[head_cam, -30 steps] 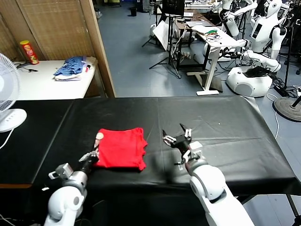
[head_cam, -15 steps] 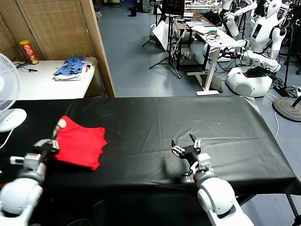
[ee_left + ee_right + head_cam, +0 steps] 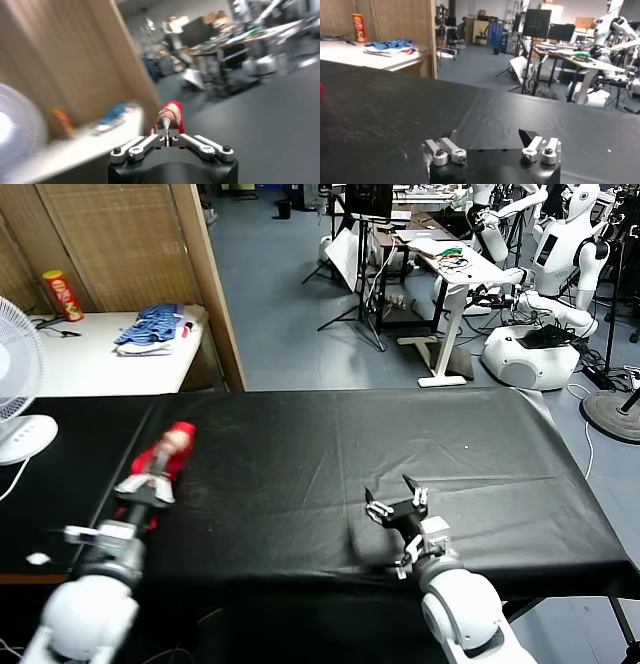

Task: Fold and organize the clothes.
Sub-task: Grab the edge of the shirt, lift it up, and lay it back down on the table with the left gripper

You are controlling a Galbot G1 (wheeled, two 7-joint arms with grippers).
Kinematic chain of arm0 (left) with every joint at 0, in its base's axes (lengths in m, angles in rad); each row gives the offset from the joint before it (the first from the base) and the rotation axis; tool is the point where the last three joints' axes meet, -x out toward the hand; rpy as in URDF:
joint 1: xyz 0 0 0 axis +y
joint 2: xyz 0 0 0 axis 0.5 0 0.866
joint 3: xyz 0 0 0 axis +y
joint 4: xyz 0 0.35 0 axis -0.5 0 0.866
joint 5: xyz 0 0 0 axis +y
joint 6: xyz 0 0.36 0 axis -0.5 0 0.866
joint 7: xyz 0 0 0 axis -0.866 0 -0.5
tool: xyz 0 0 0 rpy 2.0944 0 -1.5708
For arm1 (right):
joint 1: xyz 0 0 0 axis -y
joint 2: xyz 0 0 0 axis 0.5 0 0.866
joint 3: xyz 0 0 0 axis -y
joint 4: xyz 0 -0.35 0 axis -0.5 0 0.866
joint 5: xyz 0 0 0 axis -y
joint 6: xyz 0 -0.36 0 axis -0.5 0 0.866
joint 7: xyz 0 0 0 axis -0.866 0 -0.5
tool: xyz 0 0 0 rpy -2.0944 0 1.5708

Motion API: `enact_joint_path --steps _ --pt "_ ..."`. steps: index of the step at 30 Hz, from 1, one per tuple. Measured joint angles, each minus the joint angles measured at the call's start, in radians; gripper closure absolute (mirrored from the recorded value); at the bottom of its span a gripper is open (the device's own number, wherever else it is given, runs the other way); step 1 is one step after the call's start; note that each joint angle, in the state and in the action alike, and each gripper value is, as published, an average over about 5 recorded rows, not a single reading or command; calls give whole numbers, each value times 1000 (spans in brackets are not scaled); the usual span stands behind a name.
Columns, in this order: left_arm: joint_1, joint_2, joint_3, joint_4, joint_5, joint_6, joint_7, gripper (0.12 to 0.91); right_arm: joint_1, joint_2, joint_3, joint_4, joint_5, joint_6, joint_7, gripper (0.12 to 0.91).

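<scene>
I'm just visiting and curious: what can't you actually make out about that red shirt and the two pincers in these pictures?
- Red T-shirt: bunched in the shut left pincer in the head view; its fold and print are hidden.
- Left wrist view: motion blur smears the shirt.
- Right wrist view: only a red sliver at the edge.
- Right pincer: open, empty.

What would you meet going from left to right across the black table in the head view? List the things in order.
White fan base → left gripper, shut on the red T-shirt → right gripper, open and empty.
</scene>
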Motion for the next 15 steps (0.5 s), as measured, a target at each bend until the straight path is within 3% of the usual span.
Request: enact_joint_path --steps 6,11,15 --pt "-7 -150 192 79 39 -32 59 837 -3 -16 13 6 70 -13 -16 227" --pt "-22 -213 282 79 25 -44 116 548 18 -46 7 1 201 -80 -67 227" --pt "-34 -208 286 55 -41 -74 166 338 45 -62 -14 -16 309 -124 -57 227"
